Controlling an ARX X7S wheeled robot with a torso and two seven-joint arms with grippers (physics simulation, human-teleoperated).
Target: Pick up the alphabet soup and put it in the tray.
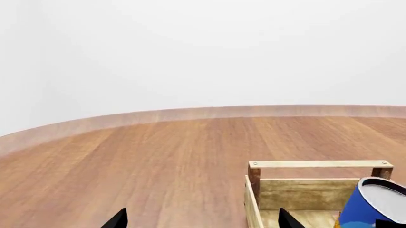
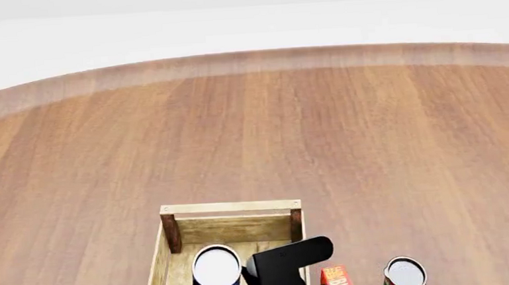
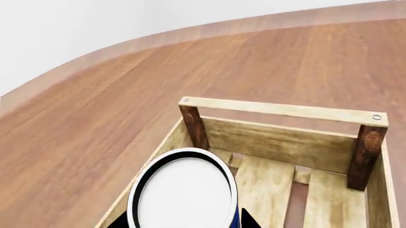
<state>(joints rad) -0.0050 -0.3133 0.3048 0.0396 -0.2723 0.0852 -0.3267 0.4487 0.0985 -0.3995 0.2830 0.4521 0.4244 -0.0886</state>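
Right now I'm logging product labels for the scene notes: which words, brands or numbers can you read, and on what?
"BUT": white letters, cut off by the picture's edge, on the red box beside the tray.
Alphabet soup: no text readable on its white top or blue side.
Red-and-green can: label too small to read.

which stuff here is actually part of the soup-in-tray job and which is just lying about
Part of the job:
- alphabet soup, white top, blue label, held over the tray
- tray, light-wood crate
- right pincer, its fingers either side of the soup can

Just lying about:
- red-and-green can to the right of the tray
- red box beside the tray
- left pincer, open, holding nothing
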